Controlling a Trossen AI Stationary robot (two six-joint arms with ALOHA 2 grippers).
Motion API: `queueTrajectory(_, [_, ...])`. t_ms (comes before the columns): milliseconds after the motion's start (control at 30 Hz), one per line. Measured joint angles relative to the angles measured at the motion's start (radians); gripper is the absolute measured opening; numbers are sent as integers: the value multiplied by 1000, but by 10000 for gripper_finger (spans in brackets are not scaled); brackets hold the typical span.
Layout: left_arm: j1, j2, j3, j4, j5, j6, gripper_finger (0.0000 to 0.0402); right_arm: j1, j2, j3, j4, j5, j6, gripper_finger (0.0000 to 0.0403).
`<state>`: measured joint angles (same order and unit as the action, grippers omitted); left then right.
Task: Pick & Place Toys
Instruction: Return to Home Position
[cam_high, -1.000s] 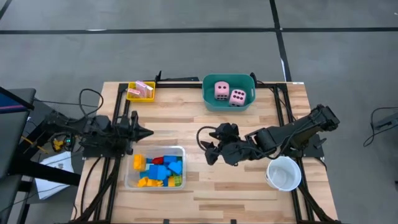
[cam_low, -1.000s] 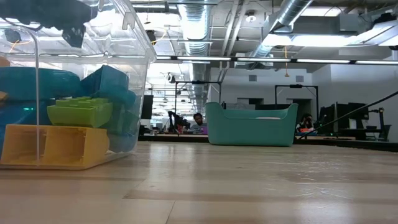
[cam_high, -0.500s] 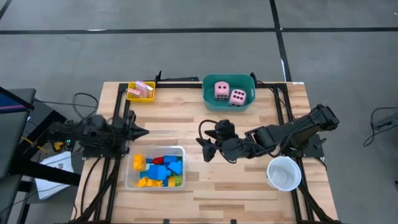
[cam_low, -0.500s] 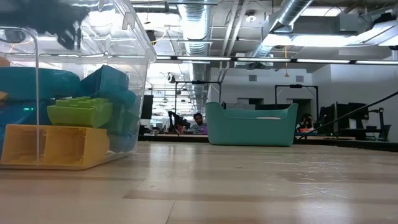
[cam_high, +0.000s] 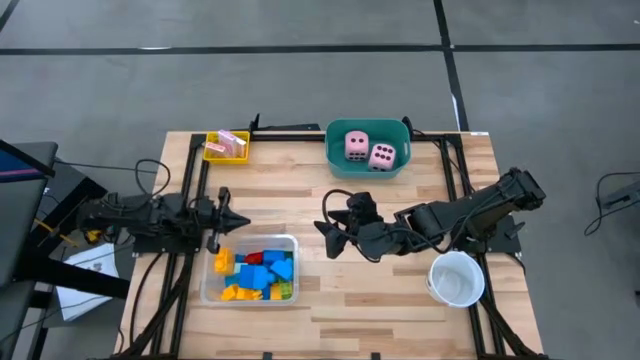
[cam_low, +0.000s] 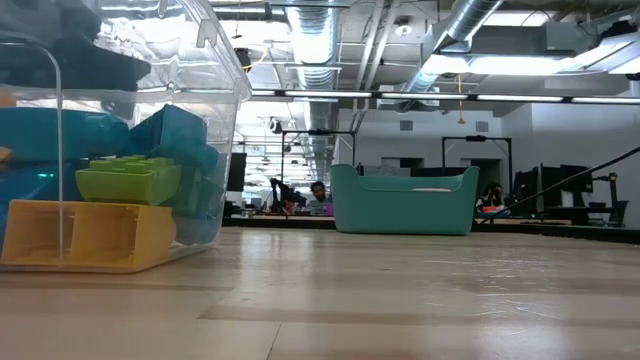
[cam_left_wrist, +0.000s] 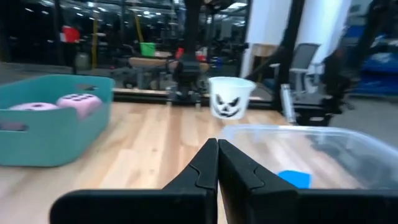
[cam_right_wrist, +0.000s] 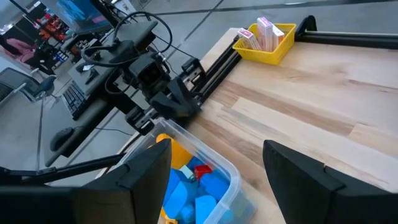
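Several blue, yellow, red and green blocks (cam_high: 255, 268) lie in a clear tray (cam_high: 207, 290) at the near left. Two pink dice (cam_high: 368, 150) sit in a teal tub (cam_high: 335, 160) at the far edge. Pink-white cards (cam_high: 230, 142) stand in a small yellow tray (cam_high: 212, 153) at the far left. My left gripper (cam_high: 246, 222) is shut and empty, just beyond the clear tray's far edge, pointing toward the table's right. My right gripper (cam_high: 328, 236) is open and empty above the bare table to the right of the clear tray, its fingers (cam_right_wrist: 146, 180) spread wide.
A white cup (cam_high: 457, 279) with a dark face drawn on it stands at the near right beside my right arm. Dark frame rails (cam_high: 195, 180) run along the table's left, far and right sides. Bare wood lies between the clear tray and the teal tub.
My left gripper has come down a little. My right gripper has shifted slightly toward the far left. No toy has moved.
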<state>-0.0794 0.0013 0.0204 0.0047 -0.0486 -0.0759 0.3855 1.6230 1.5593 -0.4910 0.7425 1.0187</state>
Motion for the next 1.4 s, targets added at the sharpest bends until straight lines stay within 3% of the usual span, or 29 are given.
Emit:
queueTrajectory(133, [73, -1, 0, 3, -2, 32, 3, 0, 0, 0, 0, -2, 4, 244])
queueTrajectory(333, [160, -1, -1, 4, 128, -40, 1, -2, 0, 0, 6, -5, 3, 244])
queueTrajectory(500, [162, 14, -1, 2, 103, -36, 3, -19, 0, 0, 69, -59, -81, 231])
queueTrajectory(633, [162, 40, -4, 30, 102, -36, 1, -45, 7, 1, 217, -118, -285, 176])
queueTrajectory(767, [162, 62, -4, 43, 102, -35, 2, -77, 22, -1, 315, -173, -545, 79])
queueTrajectory(867, [162, 75, -4, 46, 102, -35, 5, -132, 33, 1, 352, -314, -697, 14])
queueTrajectory(1000, [162, 97, -4, 47, 102, -35, 6, -242, 33, 0, 375, -681, -818, 18])
queueTrajectory(1167, [162, 123, -3, 47, 101, -35, 7, -340, 14, -1, 284, -1003, -941, 4])
queueTrajectory(1300, [162, 143, -3, 48, 101, -34, 8, -382, -50, -33, 204, -1120, -1060, 1])
queueTrajectory(1400, [162, 151, -3, 49, 101, -34, 8, -412, -156, -215, 335, -1148, -1074, 1])
